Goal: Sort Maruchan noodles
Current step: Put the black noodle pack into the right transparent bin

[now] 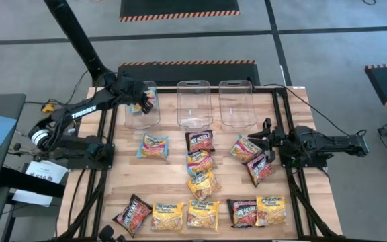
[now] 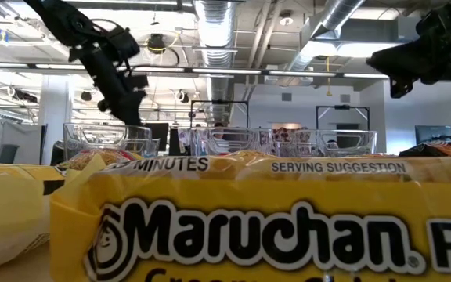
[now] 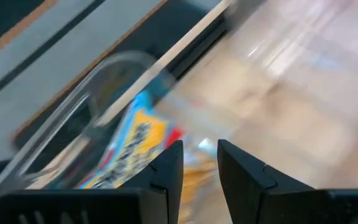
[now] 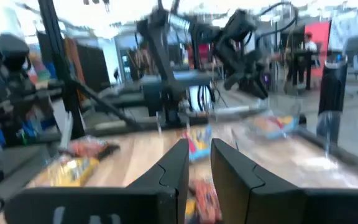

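The left arm is extended from the left side of the high view diagonally up to the left clear bin [image 1: 142,107], where the left gripper [image 1: 140,94] is positioned above the bin's opening. In the left wrist view, its fingers [image 3: 166,168] are seen slightly parted with a narrow gap and nothing between them; a light blue-pink packet [image 3: 129,146] lies inside the bin just beyond the fingertips. The same packet is visible in the bin at upper left centre of the high view.

The right arm is laid horizontally along the right edge of the table [image 1: 173,165], at mid-height of the high view. The right gripper [image 1: 266,138] is directed leftward toward the packets, near a yellow-orange packet [image 1: 245,148] and a black-red packet [image 1: 259,168]. Its fingers are seen slightly parted in the right wrist view, empty.

The middle bin [image 1: 194,104] and the right bin [image 1: 237,103] stand along the upper table edge. The remaining noodle packets [image 1: 200,178] are spread over the centre and lower part of the table.
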You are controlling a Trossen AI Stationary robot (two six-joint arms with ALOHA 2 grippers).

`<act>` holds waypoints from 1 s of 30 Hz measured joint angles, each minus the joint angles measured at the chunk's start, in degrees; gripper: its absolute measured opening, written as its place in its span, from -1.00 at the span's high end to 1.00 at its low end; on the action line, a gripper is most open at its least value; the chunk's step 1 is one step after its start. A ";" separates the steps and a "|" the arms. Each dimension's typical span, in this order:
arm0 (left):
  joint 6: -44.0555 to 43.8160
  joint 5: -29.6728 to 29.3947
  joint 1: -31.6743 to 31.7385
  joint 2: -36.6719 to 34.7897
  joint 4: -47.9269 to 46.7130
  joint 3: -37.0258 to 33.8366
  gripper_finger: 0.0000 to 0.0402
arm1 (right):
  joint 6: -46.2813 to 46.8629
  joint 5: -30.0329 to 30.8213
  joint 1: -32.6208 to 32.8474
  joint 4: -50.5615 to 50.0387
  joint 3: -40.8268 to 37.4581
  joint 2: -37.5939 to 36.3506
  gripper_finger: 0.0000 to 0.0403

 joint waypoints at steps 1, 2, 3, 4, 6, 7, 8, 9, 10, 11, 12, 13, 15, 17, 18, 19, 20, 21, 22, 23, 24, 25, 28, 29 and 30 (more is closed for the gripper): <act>-0.86 1.43 -0.54 -1.27 0.06 0.00 0.55 | 0.00 -0.02 0.00 1.71 0.00 0.00 0.53; -1.80 2.67 -1.11 -2.59 0.05 0.00 0.55 | -0.02 -0.04 0.00 3.48 0.00 0.00 0.53; -2.71 3.73 -1.72 -4.04 0.00 0.00 0.55 | -0.06 -0.04 0.00 5.29 0.00 0.00 0.53; -3.51 4.67 -2.45 -5.53 0.04 0.00 0.55 | -0.07 -0.06 0.00 7.32 0.00 0.00 0.53; -4.80 5.94 -4.10 -8.45 0.13 0.00 0.55 | -0.47 -0.12 0.00 11.82 0.00 -0.01 0.53; -5.33 6.34 -5.00 -9.78 0.12 0.00 0.55 | -1.67 -0.22 0.00 13.85 0.00 -0.02 0.53; -5.89 6.54 -5.88 -11.09 0.10 0.00 0.55 | -3.35 -0.47 0.00 15.82 0.00 -0.02 0.53; -6.22 6.70 -6.78 -12.29 0.10 0.00 0.55 | -5.03 -0.61 0.00 17.85 0.00 -0.02 0.53; -6.63 6.72 -7.71 -13.45 0.12 0.00 0.55 | -6.63 -0.63 0.00 19.97 0.02 0.00 0.53; -7.09 6.75 -8.66 -14.40 0.15 0.00 0.55 | -7.94 -0.63 0.00 21.44 0.29 -0.02 0.53; -7.53 6.75 -9.60 -15.33 0.09 0.00 0.55 | -9.02 -0.65 0.00 22.29 0.89 0.00 0.53; -8.01 6.75 -10.51 -16.12 0.07 0.00 0.55 | -9.62 -0.68 0.00 22.71 1.66 0.00 0.53; -8.95 6.75 -12.59 -17.33 0.11 0.00 0.55 | -10.75 -0.78 0.00 23.04 3.69 0.00 0.52; -9.80 6.75 -14.65 -18.07 0.05 0.00 0.55 | -11.90 -0.86 0.00 22.56 5.99 0.23 0.51; -10.09 6.75 -15.76 -18.35 0.02 0.00 0.55 | -12.50 -0.97 0.00 21.74 7.34 0.65 0.49; -10.41 6.75 -16.82 -18.53 0.08 0.00 0.55 | -12.87 -1.01 0.00 20.56 8.64 1.19 0.48; -10.76 6.75 -17.91 -18.60 0.11 0.00 0.55 | -13.54 -1.01 0.00 18.78 10.21 1.81 0.45; -11.18 6.75 -18.94 -18.56 0.09 0.00 0.55 | -14.06 -0.99 0.00 16.73 11.72 2.48 0.43; -11.68 6.75 -19.98 -18.52 0.04 0.00 0.55 | -14.27 -0.86 0.00 14.60 13.28 3.36 0.40; -11.94 6.75 -21.03 -18.51 0.01 0.00 0.55 | -14.24 -0.56 0.00 12.51 14.89 4.43 0.37; -12.20 6.75 -22.09 -18.51 0.06 0.00 0.55 | -14.24 -0.50 0.00 10.21 16.39 5.55 0.33; -12.50 6.71 -23.19 -18.53 0.08 0.00 0.55 | -14.24 -0.44 0.00 8.03 17.90 6.87 0.29; -13.26 6.72 -26.55 -18.51 0.09 0.00 0.55 | -12.84 -0.44 0.00 1.76 22.43 11.76 0.19; -13.54 6.73 -27.51 -18.51 0.09 0.00 0.55 | -11.94 -0.42 0.00 -0.38 23.90 13.53 0.16; -13.58 6.73 -28.47 -18.51 0.07 0.00 0.55 | -11.02 -0.40 -0.02 -3.00 25.42 15.24 0.13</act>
